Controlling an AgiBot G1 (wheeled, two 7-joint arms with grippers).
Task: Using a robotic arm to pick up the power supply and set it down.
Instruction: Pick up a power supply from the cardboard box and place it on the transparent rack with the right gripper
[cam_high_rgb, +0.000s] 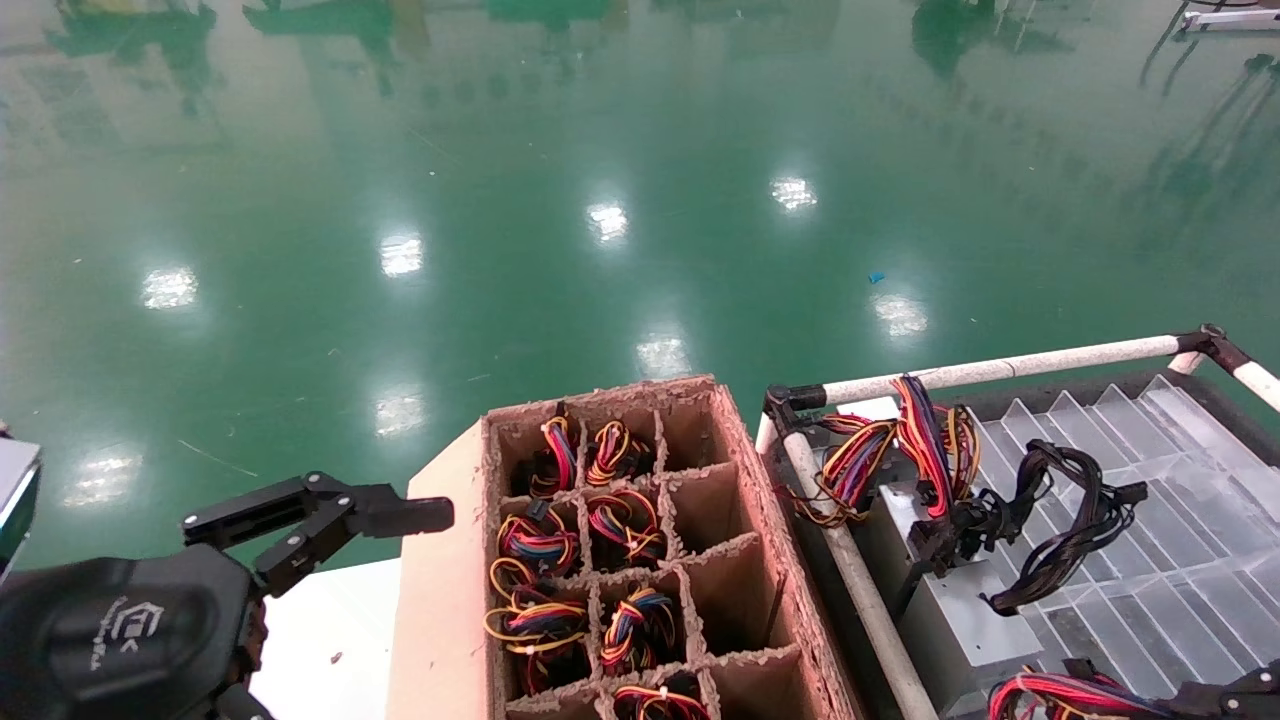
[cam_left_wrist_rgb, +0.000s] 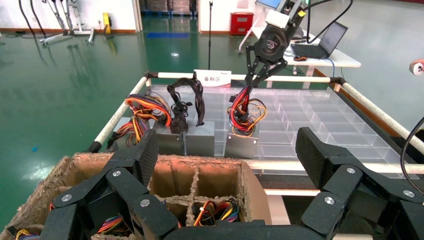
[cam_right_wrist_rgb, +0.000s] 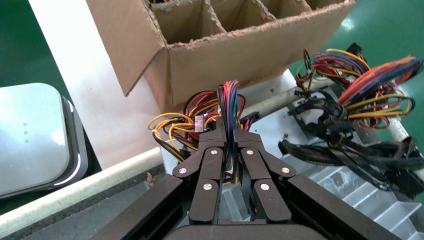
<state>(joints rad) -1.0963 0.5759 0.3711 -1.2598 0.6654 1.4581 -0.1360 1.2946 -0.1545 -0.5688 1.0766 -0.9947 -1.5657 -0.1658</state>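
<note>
The power supply (cam_left_wrist_rgb: 241, 145) is a small silver box standing at the near edge of the clear tray (cam_left_wrist_rgb: 310, 120), last in a row of four. Its red, yellow and orange wire bundle (cam_right_wrist_rgb: 229, 100) rises between the fingers of my right gripper (cam_right_wrist_rgb: 229, 132), which is shut on the wires from above. The left wrist view shows that same right gripper (cam_left_wrist_rgb: 248, 89) above the box. In the head view only its linkage (cam_high_rgb: 1215, 695) and the wires (cam_high_rgb: 1050, 690) show at the bottom right. My left gripper (cam_left_wrist_rgb: 227, 155) is open beside the cardboard box (cam_high_rgb: 640, 560), holding nothing.
The cardboard box has compartments, several holding coloured wire bundles (cam_high_rgb: 540, 545). A grey unit with thick black cables (cam_high_rgb: 960, 610) and two more with coloured wires (cam_high_rgb: 870, 450) stand along the tray's white rail (cam_high_rgb: 850, 570). A white table (cam_high_rgb: 330, 630) lies under the box.
</note>
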